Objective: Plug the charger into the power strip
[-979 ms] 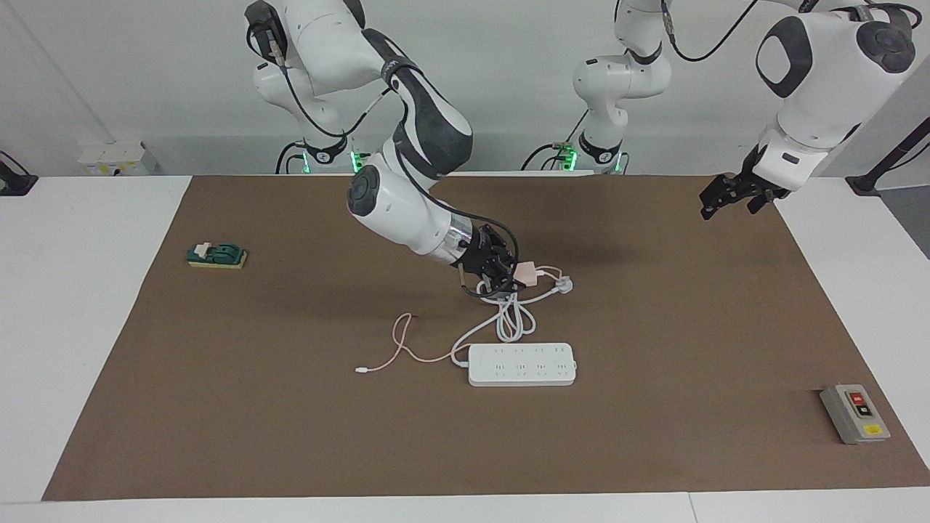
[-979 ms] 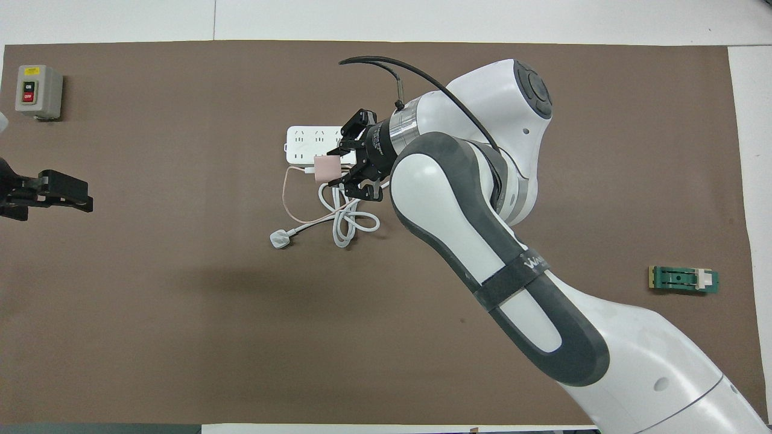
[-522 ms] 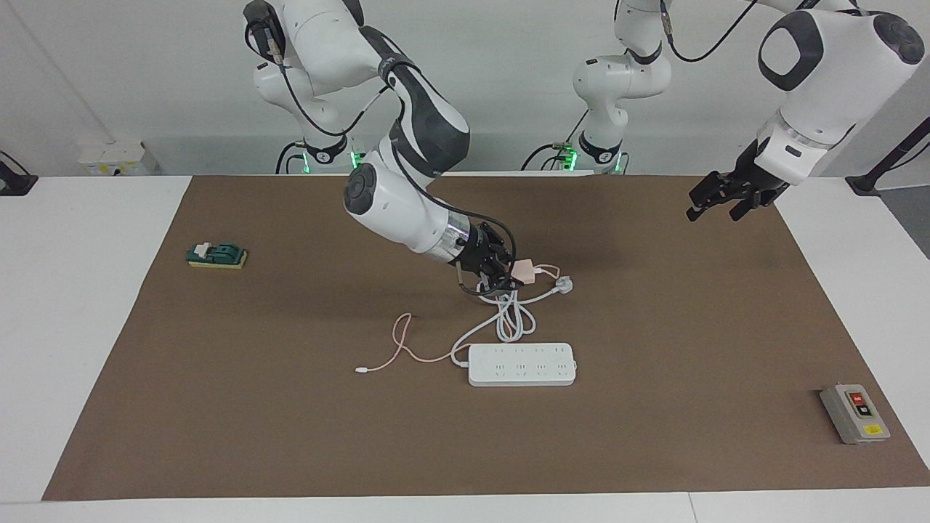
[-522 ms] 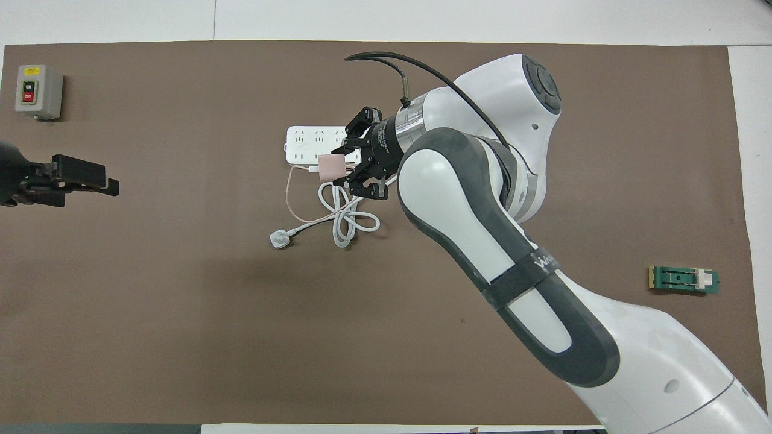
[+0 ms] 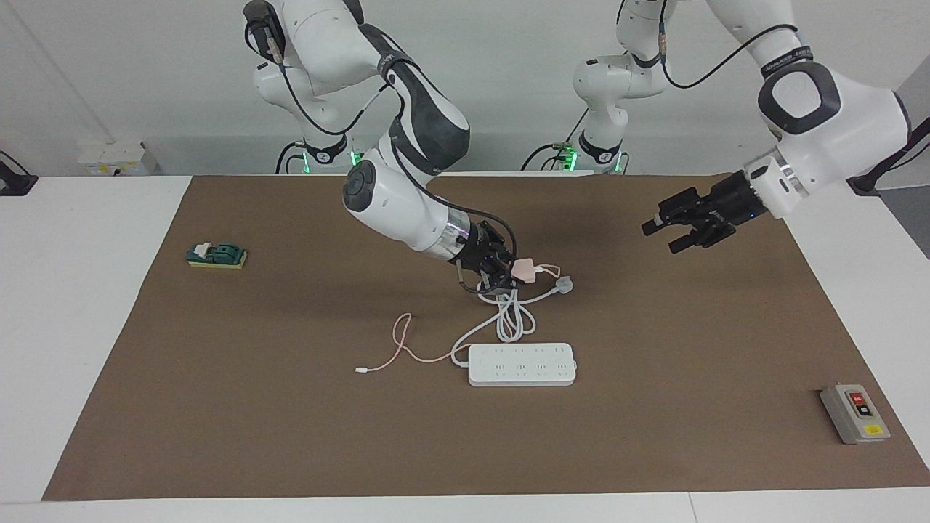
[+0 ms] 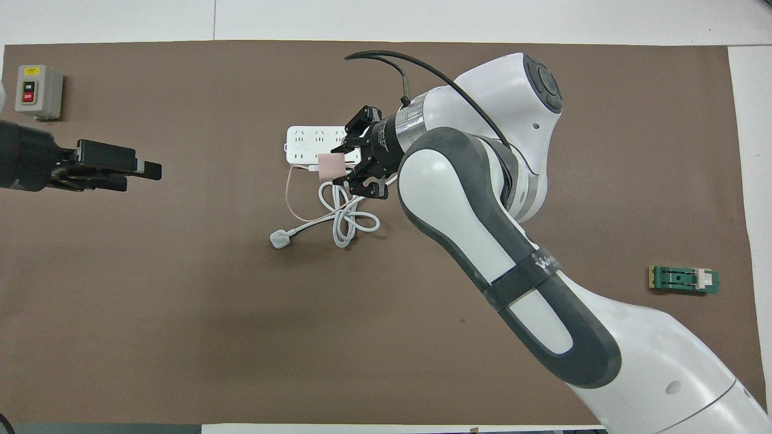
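While raised over the looped cord (image 5: 513, 319), right gripper (image 5: 508, 274) clamps charger (image 5: 524, 270) between its fingertips | power strip (image 5: 522, 365) well apart | left gripper (image 5: 662, 234) spread wide, empty.

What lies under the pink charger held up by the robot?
Under the charger, held by the right gripper, lies the power strip's looped white cord on the brown mat; the gripper covers part of the loop.

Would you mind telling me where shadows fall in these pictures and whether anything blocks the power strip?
Facing view: soft, even light; broad faint shadows on the mat under both arms, power strip fully visible. Overhead view: the right gripper, shut on the charger, and its arm cover about half the strip; a dim shadow lies nearer the robots.
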Controlling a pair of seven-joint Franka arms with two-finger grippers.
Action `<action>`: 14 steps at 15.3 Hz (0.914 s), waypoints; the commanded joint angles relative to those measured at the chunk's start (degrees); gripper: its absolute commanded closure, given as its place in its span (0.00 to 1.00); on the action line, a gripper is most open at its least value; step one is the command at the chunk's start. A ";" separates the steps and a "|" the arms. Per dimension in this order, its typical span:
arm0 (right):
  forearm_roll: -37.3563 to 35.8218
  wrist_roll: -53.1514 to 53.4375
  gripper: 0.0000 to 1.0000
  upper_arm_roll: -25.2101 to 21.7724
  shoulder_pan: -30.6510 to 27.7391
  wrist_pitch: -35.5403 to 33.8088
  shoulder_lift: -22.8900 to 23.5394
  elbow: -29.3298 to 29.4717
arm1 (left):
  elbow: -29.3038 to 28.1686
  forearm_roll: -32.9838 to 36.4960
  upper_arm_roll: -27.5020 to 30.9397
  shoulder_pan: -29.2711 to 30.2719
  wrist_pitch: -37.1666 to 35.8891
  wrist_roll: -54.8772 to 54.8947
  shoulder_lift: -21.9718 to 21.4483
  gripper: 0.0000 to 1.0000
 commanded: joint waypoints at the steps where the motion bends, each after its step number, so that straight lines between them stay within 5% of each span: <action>1: -1.50 1.98 1.00 0.37 -0.48 -0.88 -0.73 -0.02 | -1.18 -10.02 -0.53 0.29 0.59 2.06 3.60 0.00; 6: -1.50 1.98 1.00 0.37 -0.13 -0.26 -0.73 -0.02 | 1.26 -24.26 -2.98 0.56 -1.52 6.71 12.21 0.00; 10: -1.50 2.07 1.00 0.37 -0.04 -0.17 -0.73 -0.02 | 0.76 -33.94 -4.39 -0.76 -1.70 6.63 13.55 0.00; 14: -1.50 2.07 1.00 0.37 0.05 -0.17 -0.73 -0.02 | 0.31 -34.93 -4.57 -2.43 -4.25 7.76 15.04 0.00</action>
